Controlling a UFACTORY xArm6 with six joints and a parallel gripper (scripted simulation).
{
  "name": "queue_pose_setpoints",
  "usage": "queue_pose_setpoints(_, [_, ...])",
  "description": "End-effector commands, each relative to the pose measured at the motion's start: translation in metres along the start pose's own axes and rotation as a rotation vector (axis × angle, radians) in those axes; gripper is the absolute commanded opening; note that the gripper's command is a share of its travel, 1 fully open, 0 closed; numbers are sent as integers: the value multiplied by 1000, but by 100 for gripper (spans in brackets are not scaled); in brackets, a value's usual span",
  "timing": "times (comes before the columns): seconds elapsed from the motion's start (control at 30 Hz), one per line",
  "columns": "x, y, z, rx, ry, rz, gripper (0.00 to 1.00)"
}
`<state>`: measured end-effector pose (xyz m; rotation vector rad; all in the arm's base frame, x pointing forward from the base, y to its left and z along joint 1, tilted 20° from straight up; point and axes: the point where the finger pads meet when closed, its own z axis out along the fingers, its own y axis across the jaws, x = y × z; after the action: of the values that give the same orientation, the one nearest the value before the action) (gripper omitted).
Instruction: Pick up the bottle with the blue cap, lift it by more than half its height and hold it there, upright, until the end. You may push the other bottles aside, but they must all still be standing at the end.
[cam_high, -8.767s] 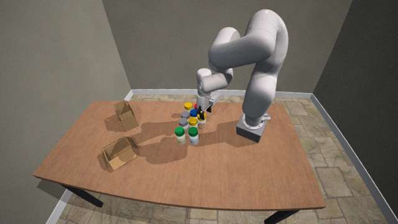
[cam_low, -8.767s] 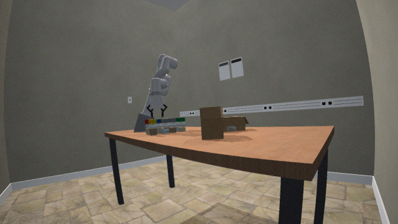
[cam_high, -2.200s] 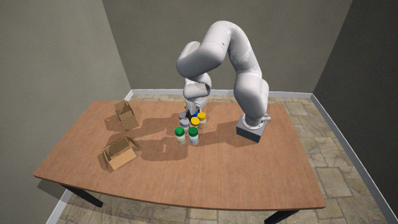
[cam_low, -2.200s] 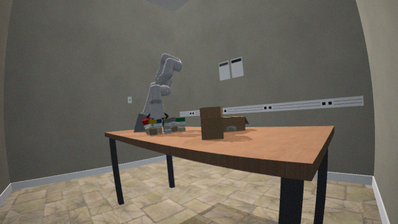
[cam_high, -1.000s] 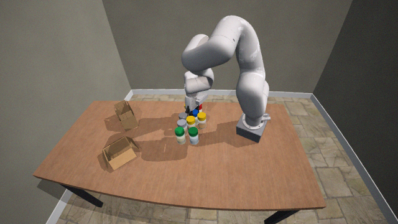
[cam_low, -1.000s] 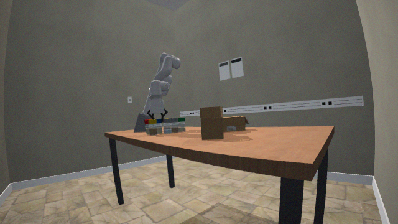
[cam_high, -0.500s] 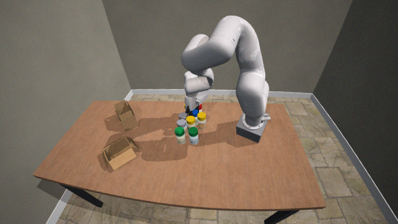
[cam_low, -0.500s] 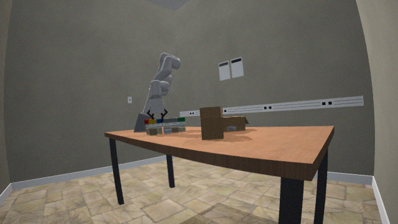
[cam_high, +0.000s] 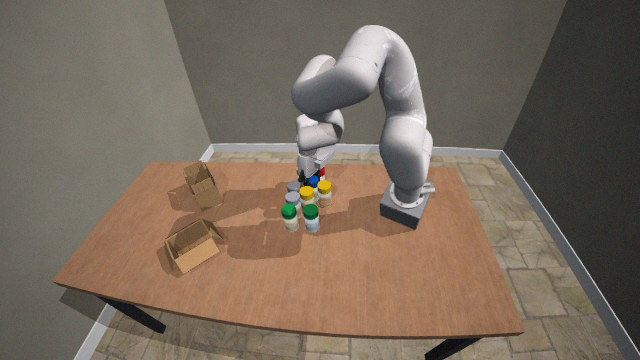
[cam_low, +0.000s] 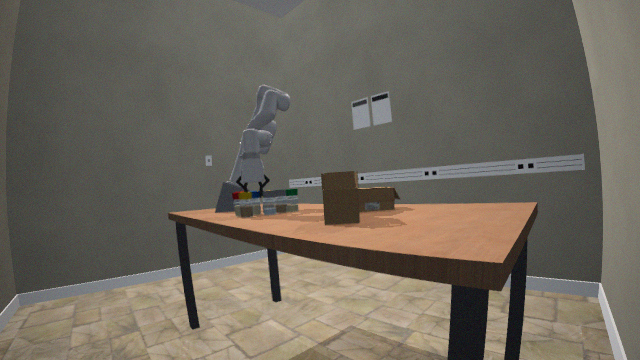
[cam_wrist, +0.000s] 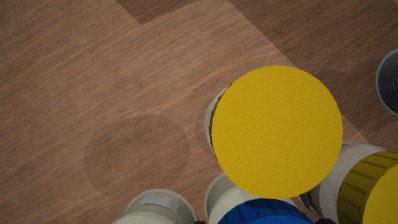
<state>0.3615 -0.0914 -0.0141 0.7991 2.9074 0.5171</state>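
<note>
The white arm (cam_high: 400, 100) arched up from its grey base (cam_high: 398, 216) and bent straight down over the cluster of bottles on the bench (cam_high: 350, 280). The tool (cam_high: 308, 179) was clenched on the blue-capped bottle (cam_high: 314, 180), which stood just behind the two yellow-capped bottles (cam_high: 306, 193), beside the red-capped one (cam_low: 235, 196).

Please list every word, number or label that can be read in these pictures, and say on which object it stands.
None can be read.
Two white sheets on the grey wall: dark bars, too blurred.
Long white wall strip: black marks, no legible characters.
Pale label on a cream bottle: blank or blurred.
</note>
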Motion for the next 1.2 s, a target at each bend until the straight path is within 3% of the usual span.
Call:
queue_pose_setpoints(0.0, [-1,0,-1,0,-2,0,0])
queue_pose_setpoints(1.07, [-1,0,-1,0,-2,0,0])
queue_pose_setpoints(1.17, [-1,0,-8,0,-1,0,0])
